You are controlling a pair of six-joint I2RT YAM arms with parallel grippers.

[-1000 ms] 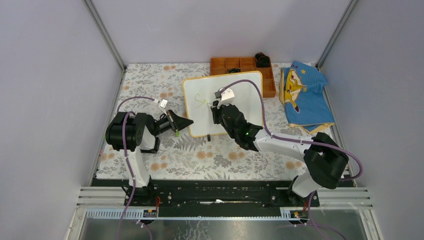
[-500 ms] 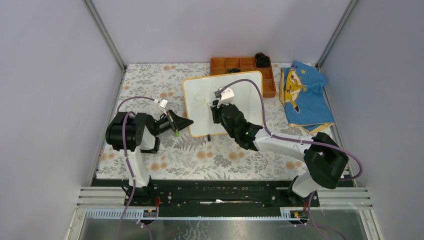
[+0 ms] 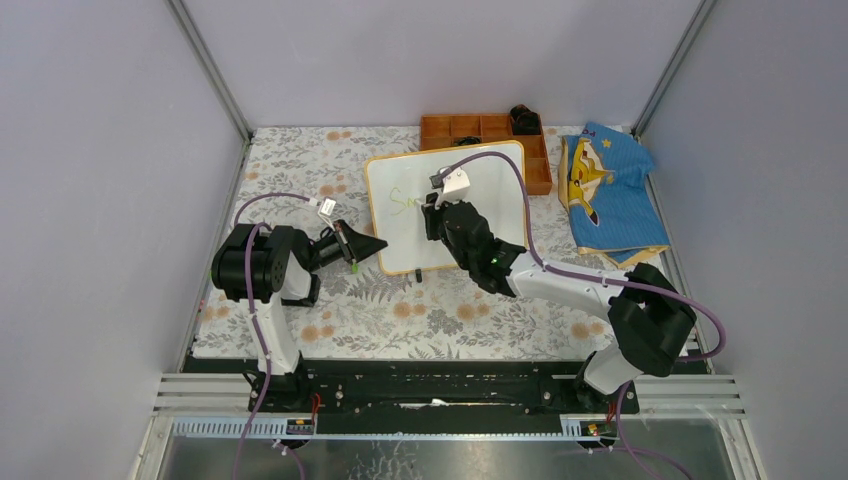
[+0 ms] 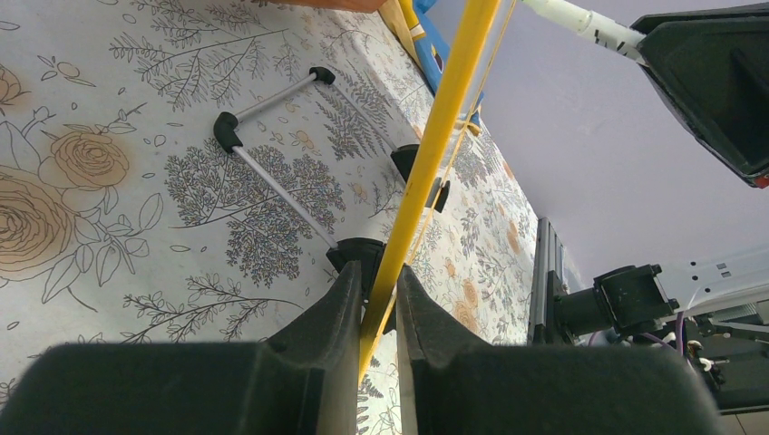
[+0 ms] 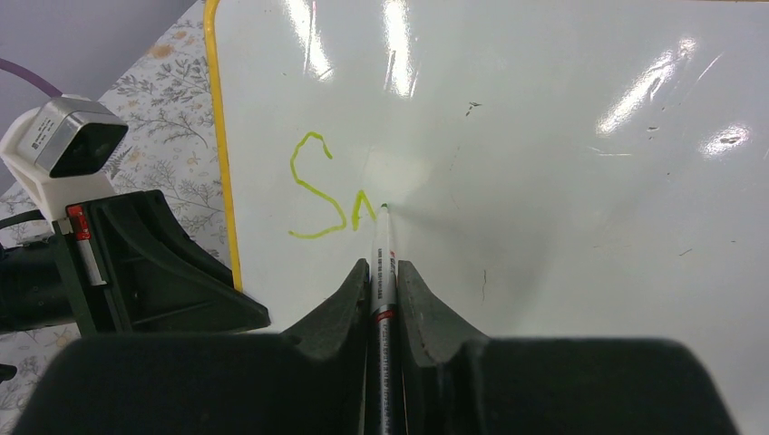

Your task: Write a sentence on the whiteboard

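Floral table (image 3: 400,315): whiteboard (image 3: 395,240) looks light, stiff, slick, likely to slide; left gripper (image 4: 376,276) pinches its left frame edge, right gripper (image 5: 383,269) clamps marker (image 5: 381,245).

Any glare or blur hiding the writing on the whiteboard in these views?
Right wrist: glare streaks sit on the whiteboard along the top and right, clear of the sentence, which reads sharp; the marker casts a faint shadow rightward. Top external: strokes tiny, barely legible. Left wrist: near fingers soft, whiteboard frame sharp.
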